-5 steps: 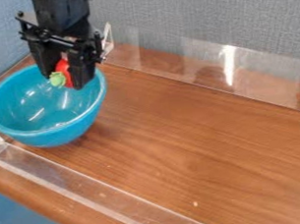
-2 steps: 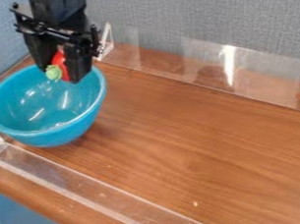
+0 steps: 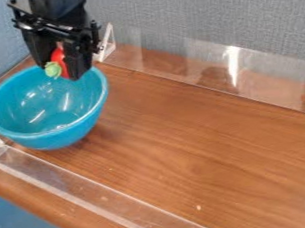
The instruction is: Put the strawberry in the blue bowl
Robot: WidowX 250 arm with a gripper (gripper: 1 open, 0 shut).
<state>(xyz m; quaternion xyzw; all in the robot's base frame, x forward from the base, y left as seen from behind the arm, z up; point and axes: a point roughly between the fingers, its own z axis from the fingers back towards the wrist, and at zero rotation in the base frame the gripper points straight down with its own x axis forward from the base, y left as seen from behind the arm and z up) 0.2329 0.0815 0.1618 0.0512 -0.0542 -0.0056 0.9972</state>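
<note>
The black gripper [image 3: 65, 61], fingers clenched on the toy strawberry [image 3: 60, 63], had shifted slightly up and left, leaving the fruit above the far part of the glossy blue bowl [image 3: 41, 111]. Release there probably risked the far rim. Transparent edging [image 3: 82, 192] lined the wooden table [image 3: 205, 136], apparently obstructing nothing.

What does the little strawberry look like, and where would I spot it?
Find the round, glossy blue bowl on the wooden table, then look at its far rim. Just above, between the fingers of the black gripper, is the small strawberry. It's the only red thing there, with a pale green cap.
</note>
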